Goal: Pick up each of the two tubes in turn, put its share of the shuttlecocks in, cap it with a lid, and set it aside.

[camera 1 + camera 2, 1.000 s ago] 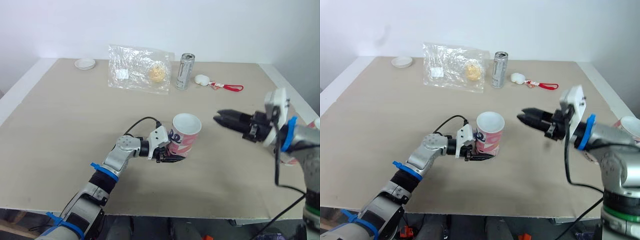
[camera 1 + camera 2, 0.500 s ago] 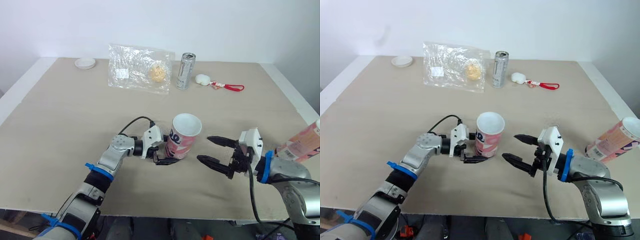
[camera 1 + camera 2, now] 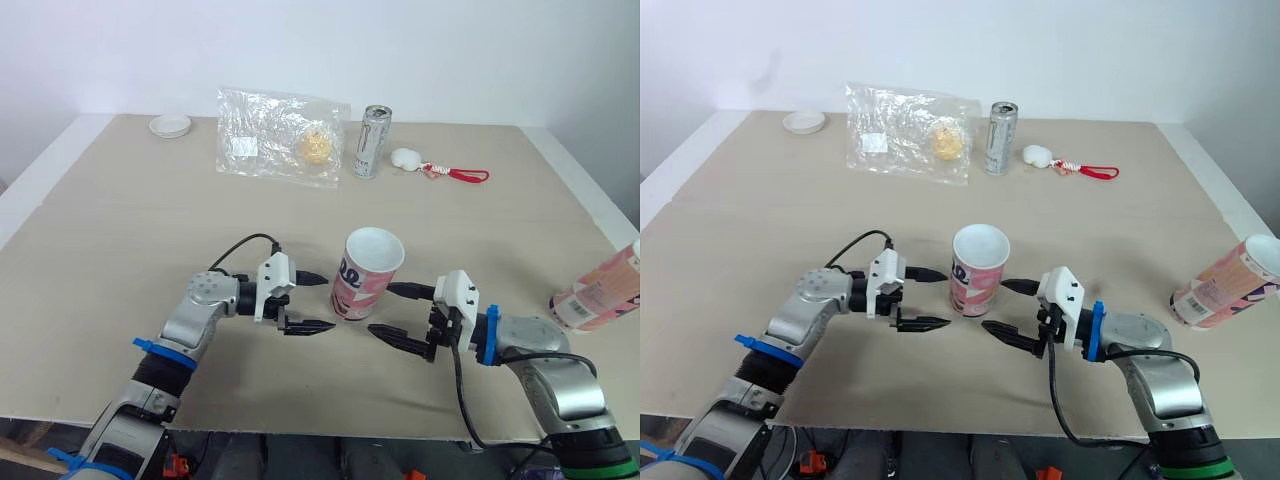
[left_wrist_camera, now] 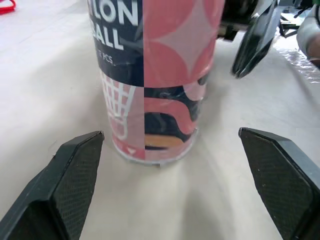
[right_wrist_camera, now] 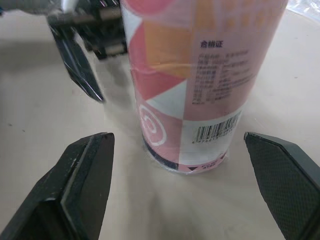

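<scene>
As the left eye sees it, tube: upright near the middle of the table, open mouth up, pink and white pattern on its wall.
Left gripper: released, its two black fingers spread, just left of the tube and apart from it, tips aimed at its lower half.
Right gripper: released as well, fingers spread, just right of the tube, facing the left gripper across it.
Right eye, second tube: near the table's right edge, well apart from the first, slanted with its open mouth up and to the right.
Small white piece: at the far left corner; possibly a lid, too small to be sure.
Plastic bag: flat at the far side, a yellowish lump inside.
Can: upright, just right of the plastic bag.
White charm: right of the can, a red cord trailing from it.
Left wrist, left fingers: wide apart on either side of the tube's base, bare table between each pad and the tube. A white net drawing and white lettering on a dark panel show on the wall, and one finger of the right gripper stands beyond.
Right wrist, right fingers: likewise wide apart, the tube's base between them and untouched. A barcode and a printed label face this camera, and a finger of the left gripper stands beyond, beside the tube.
</scene>
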{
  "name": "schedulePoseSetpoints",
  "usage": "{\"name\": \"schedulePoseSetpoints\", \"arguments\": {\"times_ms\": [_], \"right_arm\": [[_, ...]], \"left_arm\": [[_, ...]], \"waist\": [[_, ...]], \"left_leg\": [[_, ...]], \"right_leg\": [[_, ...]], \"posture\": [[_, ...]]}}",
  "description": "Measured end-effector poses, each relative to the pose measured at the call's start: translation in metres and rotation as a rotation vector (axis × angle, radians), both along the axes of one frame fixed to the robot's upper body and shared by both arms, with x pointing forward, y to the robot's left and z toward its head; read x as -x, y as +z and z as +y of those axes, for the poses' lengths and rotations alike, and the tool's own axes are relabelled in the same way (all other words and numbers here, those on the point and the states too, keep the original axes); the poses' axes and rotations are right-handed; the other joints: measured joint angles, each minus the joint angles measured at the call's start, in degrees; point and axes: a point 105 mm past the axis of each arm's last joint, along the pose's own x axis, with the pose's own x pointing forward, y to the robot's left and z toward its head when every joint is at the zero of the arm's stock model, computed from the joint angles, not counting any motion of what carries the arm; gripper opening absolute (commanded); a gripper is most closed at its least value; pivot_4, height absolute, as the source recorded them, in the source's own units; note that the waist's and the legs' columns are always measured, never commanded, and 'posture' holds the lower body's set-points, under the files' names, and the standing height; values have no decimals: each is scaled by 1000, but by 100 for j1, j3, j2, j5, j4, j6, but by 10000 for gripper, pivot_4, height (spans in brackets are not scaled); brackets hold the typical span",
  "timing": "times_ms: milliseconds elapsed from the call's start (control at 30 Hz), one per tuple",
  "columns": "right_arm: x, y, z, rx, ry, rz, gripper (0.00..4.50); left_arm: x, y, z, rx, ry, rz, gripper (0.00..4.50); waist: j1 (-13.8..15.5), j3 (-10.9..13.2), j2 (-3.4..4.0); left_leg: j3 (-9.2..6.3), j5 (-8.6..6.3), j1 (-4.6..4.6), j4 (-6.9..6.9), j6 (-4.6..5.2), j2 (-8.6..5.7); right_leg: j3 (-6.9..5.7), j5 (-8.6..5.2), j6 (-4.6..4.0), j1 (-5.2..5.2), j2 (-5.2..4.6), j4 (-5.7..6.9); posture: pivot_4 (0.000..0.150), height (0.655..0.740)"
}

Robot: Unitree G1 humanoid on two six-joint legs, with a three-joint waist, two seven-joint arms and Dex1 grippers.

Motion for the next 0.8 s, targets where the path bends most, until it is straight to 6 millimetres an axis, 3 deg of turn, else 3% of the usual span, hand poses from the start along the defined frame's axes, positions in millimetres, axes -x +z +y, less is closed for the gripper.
{"name": "schedulePoseSetpoints", "arguments": {"times_ms": [333,800], "right_arm": [[-11,-8,11,6,54,0,44374],[-22,-17,33,3,130,0,44374]], "left_arm": [[15,3,13,-2,-12,5,45000],[18,-1,25,-21,34,15,45000]], "waist": [[0,2,-2],[0,2,-3]], "left_leg": [[0,0,3,0,0,2],[1,0,4,0,0,3]], "right_leg": [[0,2,-1,1,1,0],[-1,3,-3,2,1,0]], "posture": [[1500,7400],[1500,7400]]}}
